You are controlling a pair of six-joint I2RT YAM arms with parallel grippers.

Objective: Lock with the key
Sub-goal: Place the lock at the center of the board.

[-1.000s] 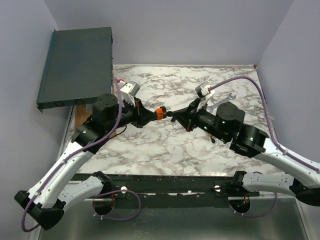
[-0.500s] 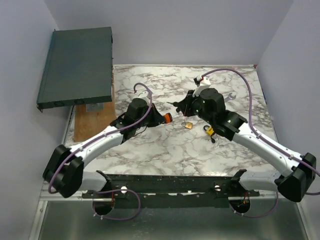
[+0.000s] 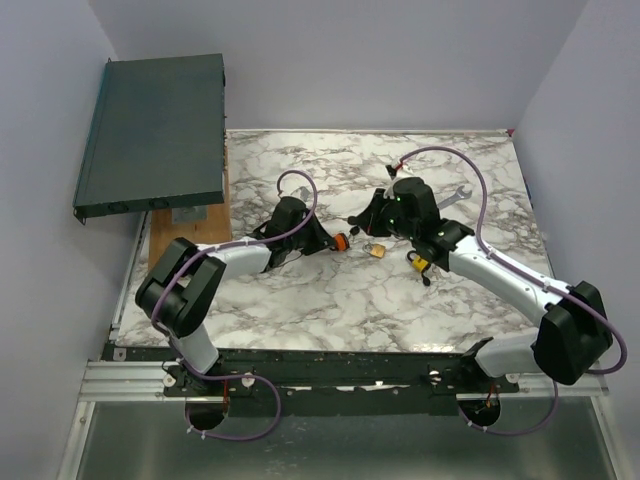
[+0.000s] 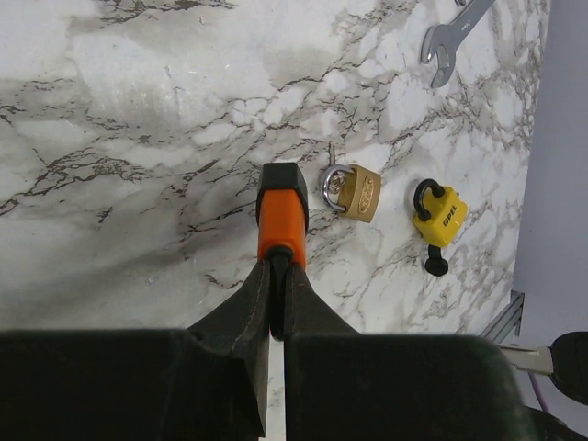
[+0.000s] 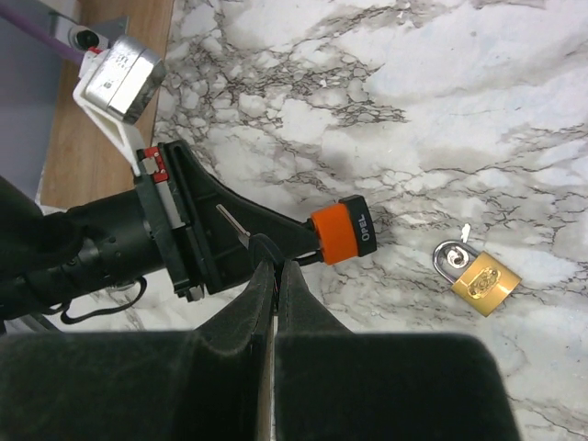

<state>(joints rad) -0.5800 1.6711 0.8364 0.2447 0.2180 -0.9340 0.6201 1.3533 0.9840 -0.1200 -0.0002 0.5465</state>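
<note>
My left gripper (image 4: 277, 266) is shut on the black shackle of an orange padlock (image 4: 280, 216), held low over the marble table (image 3: 300, 290); the padlock also shows in the top view (image 3: 343, 240) and the right wrist view (image 5: 342, 230). My right gripper (image 5: 276, 262) is shut on the black head of a key (image 5: 241, 231). The key's silver blade points up-left at the left gripper's body, well above the padlock and apart from it. In the top view my right gripper (image 3: 362, 226) sits just right of the padlock.
A brass padlock (image 3: 376, 249) with a small key lies on the marble right of the orange one. A yellow padlock (image 3: 417, 262) with a black key lies further right. A wrench (image 3: 450, 198) lies at the back right. A dark case (image 3: 150, 130) stands at the back left.
Both arms have dropped from a raised pose, the left to low over the table, the right still higher. The orange padlock and the key came down with them, the key still well above the orange padlock.
</note>
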